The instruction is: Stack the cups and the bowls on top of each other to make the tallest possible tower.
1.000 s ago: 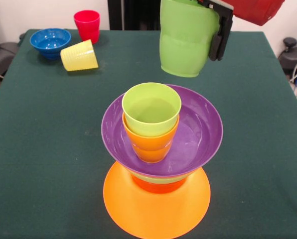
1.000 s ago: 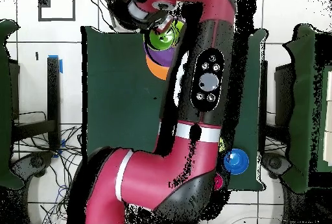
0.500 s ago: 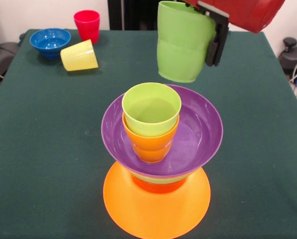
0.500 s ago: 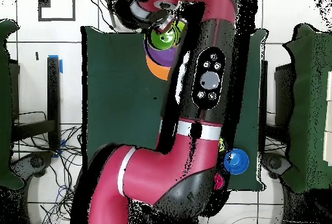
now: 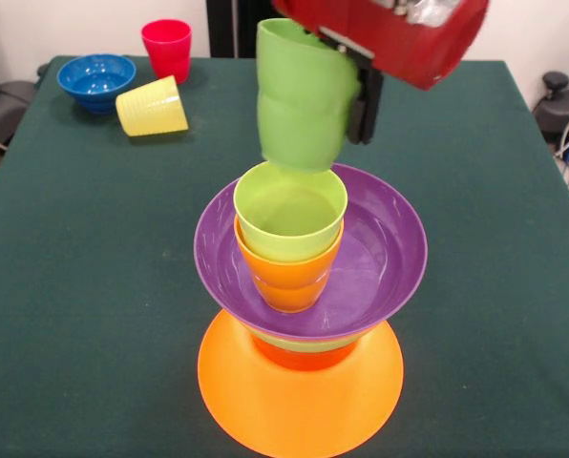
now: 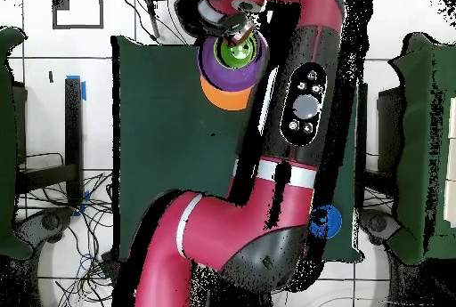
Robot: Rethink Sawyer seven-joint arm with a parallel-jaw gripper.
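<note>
Front view: tool (image 5: 347, 91) clamped on green cup (image 5: 302, 100), tilted just above the tower (image 5: 304, 315).

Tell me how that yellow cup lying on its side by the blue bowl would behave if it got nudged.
The yellow cup would probably roll, curving since it tapers. It looks like glossy plastic, so likely light, stiff and a bit slippery.

Cups (image 5: 290, 210) and bowls (image 5: 380, 258) are glossy, smooth plastic; the desk (image 5: 84, 267) wears matt green cloth; the arm (image 5: 399, 33) has shiny red casing.
</note>
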